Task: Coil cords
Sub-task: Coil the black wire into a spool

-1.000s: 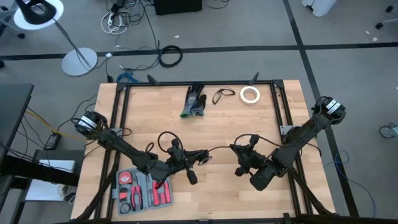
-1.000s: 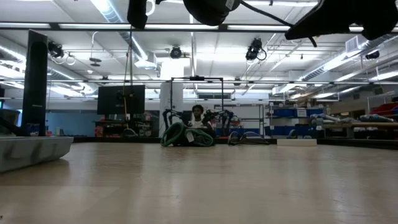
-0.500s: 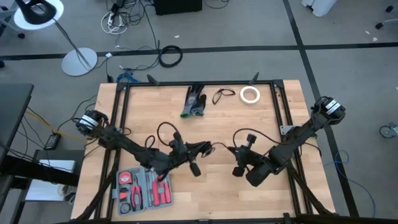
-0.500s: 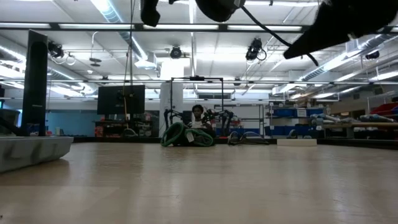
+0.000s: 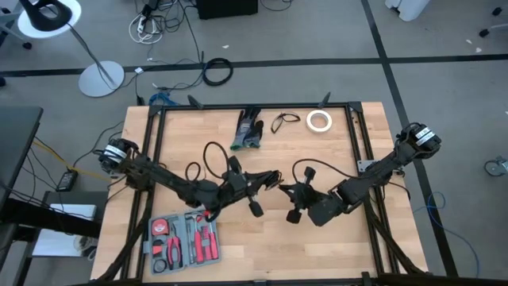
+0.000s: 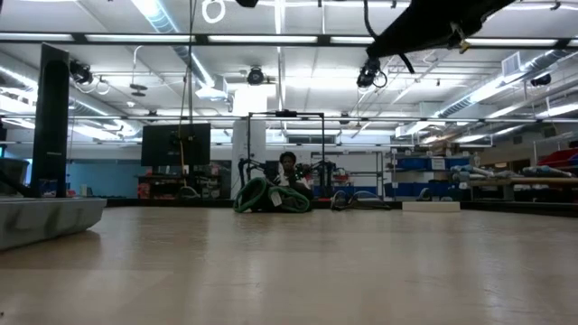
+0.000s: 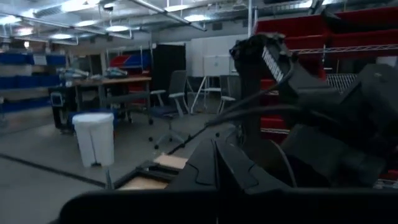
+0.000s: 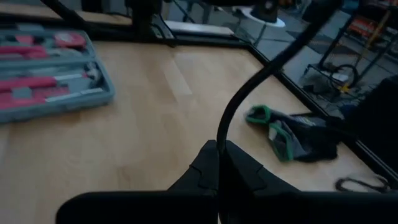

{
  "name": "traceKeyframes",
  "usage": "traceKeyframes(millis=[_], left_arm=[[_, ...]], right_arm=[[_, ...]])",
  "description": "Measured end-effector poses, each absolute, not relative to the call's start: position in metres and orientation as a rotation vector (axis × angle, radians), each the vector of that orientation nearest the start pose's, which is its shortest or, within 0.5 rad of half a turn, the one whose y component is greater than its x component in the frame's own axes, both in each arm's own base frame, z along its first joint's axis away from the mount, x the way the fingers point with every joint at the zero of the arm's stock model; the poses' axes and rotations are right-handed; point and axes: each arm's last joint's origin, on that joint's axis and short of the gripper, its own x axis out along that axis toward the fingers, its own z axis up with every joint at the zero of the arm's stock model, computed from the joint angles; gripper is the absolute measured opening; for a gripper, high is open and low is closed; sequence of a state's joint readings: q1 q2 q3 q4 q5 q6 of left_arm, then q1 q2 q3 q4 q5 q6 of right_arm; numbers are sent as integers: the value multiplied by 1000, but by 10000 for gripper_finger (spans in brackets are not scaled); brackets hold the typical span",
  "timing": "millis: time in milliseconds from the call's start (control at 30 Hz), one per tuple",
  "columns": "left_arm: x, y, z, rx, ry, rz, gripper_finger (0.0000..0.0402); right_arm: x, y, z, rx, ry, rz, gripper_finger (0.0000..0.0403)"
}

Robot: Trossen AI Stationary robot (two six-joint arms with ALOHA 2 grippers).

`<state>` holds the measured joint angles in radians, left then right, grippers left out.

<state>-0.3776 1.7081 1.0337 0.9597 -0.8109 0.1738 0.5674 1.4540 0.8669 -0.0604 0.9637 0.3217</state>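
Note:
One thin black cord (image 5: 208, 152) hangs in the air above the middle of the table, between my two grippers. My left gripper (image 5: 271, 179) and my right gripper (image 5: 289, 191) are both shut on it and stand close together, tip to tip. Slack cord arches up behind the left gripper, and another arch (image 5: 305, 167) rises by the right one. A pair of glasses lies flat near the far edge. In the low view only the right arm (image 6: 433, 23) shows, at the top. My left gripper pinches the cord (image 7: 249, 109) between its shut fingertips (image 7: 211, 163), roughly level, coming from the table's left. The cord is clear of the table. My right gripper pinches the cord (image 8: 221, 134) between its shut fingertips (image 8: 205, 163), slanting slightly down from the table's right. From the fingers the cord curves upward, clear of the wood.
A pair of green-trimmed dark gloves (image 5: 248, 129) and a white tape roll (image 5: 319, 121) lie near the far edge. An open grey tool case (image 5: 184, 242) sits at the near left. Black frame rails (image 5: 355, 135) border the table.
Both grippers have drawn toward each other over the table's middle and a little toward the far edge, rolling as they went. The stretch of cord between them has shortened. The left arm has risen in the low view and has left that picture.

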Motion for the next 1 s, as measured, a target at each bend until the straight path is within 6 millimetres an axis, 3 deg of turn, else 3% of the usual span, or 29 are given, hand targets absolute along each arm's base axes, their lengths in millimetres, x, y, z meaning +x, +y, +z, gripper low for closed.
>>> traceKeyframes(millis=[400,633,1000], left_arm=[[362,-92,290,-60,-260,450,0],[363,-93,287,-36,-231,399,0],[366,-91,279,13,-143,403,0]], right_arm=[[271,143,246,-97,277,-355,2],[273,141,248,-82,269,-343,2],[285,143,281,-95,270,-301,3]])
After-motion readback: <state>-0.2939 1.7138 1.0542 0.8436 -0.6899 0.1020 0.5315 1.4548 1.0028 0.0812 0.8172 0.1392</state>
